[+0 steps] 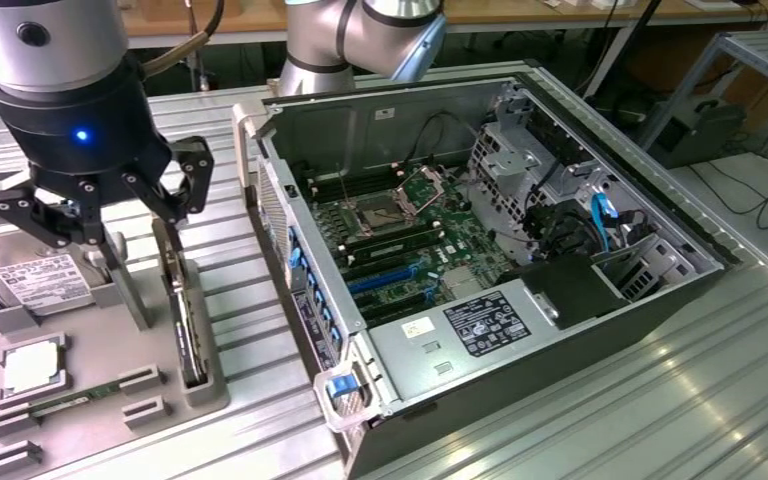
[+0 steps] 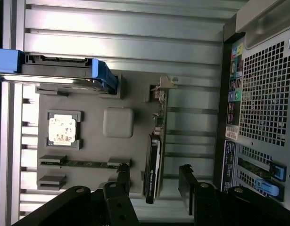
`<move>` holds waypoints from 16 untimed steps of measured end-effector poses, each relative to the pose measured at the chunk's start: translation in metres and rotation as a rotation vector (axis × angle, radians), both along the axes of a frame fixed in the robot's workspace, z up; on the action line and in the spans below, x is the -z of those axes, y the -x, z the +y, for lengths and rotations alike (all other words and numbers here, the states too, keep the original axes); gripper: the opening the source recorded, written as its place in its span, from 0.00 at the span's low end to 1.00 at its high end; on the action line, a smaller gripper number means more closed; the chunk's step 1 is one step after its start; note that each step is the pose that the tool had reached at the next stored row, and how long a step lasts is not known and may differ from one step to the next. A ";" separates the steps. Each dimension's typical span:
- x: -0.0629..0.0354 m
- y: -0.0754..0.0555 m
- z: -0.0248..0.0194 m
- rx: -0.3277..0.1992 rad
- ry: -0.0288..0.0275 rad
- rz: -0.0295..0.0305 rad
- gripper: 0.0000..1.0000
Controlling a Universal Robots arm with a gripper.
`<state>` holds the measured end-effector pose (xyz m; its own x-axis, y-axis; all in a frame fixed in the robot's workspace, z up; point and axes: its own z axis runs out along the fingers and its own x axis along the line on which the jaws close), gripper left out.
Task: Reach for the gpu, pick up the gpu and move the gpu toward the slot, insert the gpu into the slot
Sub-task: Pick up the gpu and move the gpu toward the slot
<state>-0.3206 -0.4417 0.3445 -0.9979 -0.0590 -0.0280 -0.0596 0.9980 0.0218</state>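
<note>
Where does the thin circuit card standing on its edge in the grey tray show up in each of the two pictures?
Exterior view: the gpu stands on edge in the grey tray, on the exterior view's left, beside the open computer case.
Wrist view: the gpu is seen edge-on, along the tray's side nearest the case.
Shared landmark: the square silver processor chip, lying in the same tray.
</note>
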 end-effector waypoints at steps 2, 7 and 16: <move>0.0022 0.000 -0.0002 0.000 0.0000 0.0000 0.54; 0.0073 0.000 -0.0004 0.000 0.0000 0.0000 0.54; 0.0112 0.000 -0.0034 0.000 0.0000 0.0000 0.54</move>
<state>-0.3206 -0.4451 0.3333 -0.9979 -0.0593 -0.0280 -0.0599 0.9980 0.0218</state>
